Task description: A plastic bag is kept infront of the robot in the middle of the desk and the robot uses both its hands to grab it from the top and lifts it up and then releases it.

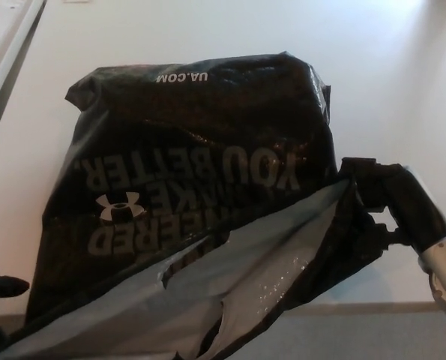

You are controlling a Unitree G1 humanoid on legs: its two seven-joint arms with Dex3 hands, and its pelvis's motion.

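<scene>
A black plastic bag [200, 150] with grey upside-down lettering fills the middle of the white desk [230, 34]. Its mouth faces me, showing the grey inner side [267, 262]. My right hand [384, 199] is at the bag's right top corner, shut on the rim, which is pulled taut. Of my left hand [4, 286], only a dark tip shows at the lower left edge, beside the bag's left corner. Whether it touches the bag is hidden.
The desk's front edge [372, 306] runs along the bottom right, with grey floor below it. A pale rail [5, 52] borders the desk at the upper left.
</scene>
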